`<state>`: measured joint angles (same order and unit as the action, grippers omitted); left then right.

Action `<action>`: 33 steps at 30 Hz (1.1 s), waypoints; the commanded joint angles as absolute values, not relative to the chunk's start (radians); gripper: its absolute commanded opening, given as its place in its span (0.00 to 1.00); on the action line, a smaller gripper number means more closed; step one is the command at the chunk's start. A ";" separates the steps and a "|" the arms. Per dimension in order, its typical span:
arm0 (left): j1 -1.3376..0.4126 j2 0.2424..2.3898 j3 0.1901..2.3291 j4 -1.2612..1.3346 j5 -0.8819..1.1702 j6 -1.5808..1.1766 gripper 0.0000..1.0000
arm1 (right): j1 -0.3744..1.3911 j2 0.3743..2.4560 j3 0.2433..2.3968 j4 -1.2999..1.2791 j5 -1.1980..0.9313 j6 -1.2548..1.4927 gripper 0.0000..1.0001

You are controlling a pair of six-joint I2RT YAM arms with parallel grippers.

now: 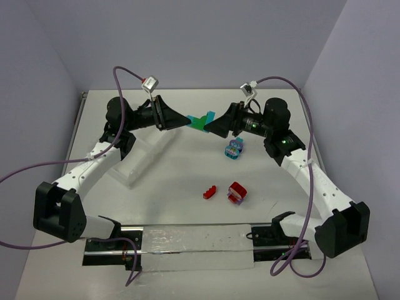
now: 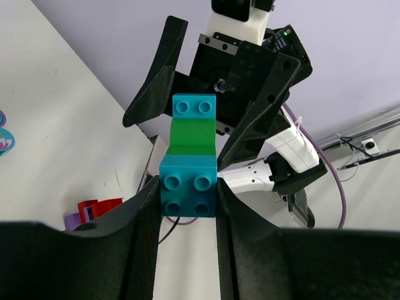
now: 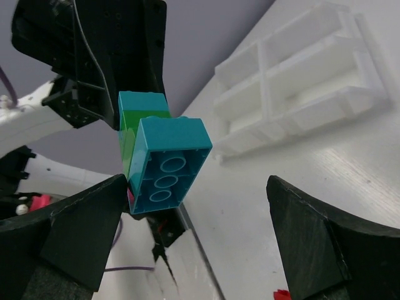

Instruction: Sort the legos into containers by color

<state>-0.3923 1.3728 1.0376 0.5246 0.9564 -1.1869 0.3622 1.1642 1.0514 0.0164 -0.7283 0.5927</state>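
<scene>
The white organizer tray lies on the bench at left. The left fingers pinch a teal-and-green lego cluster in mid-air. The right fingers face it, spread wide, holding nothing.

White table, pale lilac walls, soft even light

A brick stack is held in the left gripper above the tabletop, facing the right gripper. The organizer tray is set at left. A brick cluster is placed right of centre, with a small brick and a larger brick nearer the front.
</scene>
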 commanded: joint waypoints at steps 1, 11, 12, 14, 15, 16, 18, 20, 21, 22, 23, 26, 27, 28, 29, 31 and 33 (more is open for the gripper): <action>-0.393 1.367 1.037 0.646 0.994 -1.227 0.00 | 0.364 1.186 1.025 0.201 -0.809 0.711 0.96; -0.393 1.383 1.034 0.653 0.991 -1.220 0.00 | 0.390 1.231 1.040 0.289 -0.850 0.772 0.79; -0.393 1.384 1.034 0.653 0.991 -1.220 0.00 | 0.391 1.232 1.042 0.285 -0.850 0.772 0.78; -0.394 1.384 1.033 0.653 0.990 -1.220 0.00 | 0.400 1.242 1.052 0.279 -0.852 0.768 0.75; -0.393 1.384 1.031 0.652 0.989 -1.217 0.00 | 0.403 1.246 1.056 0.279 -0.852 0.769 0.73; -0.393 1.384 1.031 0.651 0.988 -1.215 0.00 | 0.406 1.250 1.056 0.288 -0.853 0.772 0.71; -0.393 1.384 1.028 0.649 0.986 -1.211 0.00 | 0.410 1.254 1.055 0.300 -0.856 0.783 0.71; -0.393 1.384 1.029 0.629 0.986 -1.198 0.00 | 0.415 1.259 1.058 0.313 -0.857 0.798 0.69; -0.393 1.385 1.029 0.623 0.985 -1.192 0.00 | 0.417 1.260 1.059 0.317 -0.856 0.799 0.69; -0.393 1.384 1.028 0.620 0.986 -1.187 0.00 | 0.421 1.262 1.061 0.319 -0.856 0.800 0.67; -0.393 1.385 1.027 0.618 0.987 -1.184 0.00 | 0.424 1.262 1.063 0.319 -0.855 0.801 0.66; -0.393 1.388 1.024 0.614 0.988 -1.177 0.00 | 0.425 1.264 1.070 0.315 -0.850 0.802 0.66; -0.393 1.388 1.022 0.612 0.988 -1.175 0.00 | 0.425 1.266 1.072 0.313 -0.850 0.802 0.67; -0.393 1.388 1.022 0.606 0.987 -1.169 0.00 | 0.425 1.268 1.073 0.313 -0.850 0.803 0.69; -0.393 1.387 1.020 0.603 0.985 -1.166 0.00 | 0.425 1.271 1.076 0.314 -0.851 0.809 0.70; -0.393 1.388 1.017 0.601 0.983 -1.162 0.00 | 0.427 1.274 1.080 0.320 -0.849 0.814 0.70; -0.393 1.388 1.015 0.601 0.983 -1.161 0.00 | 0.429 1.278 1.084 0.321 -0.846 0.813 0.67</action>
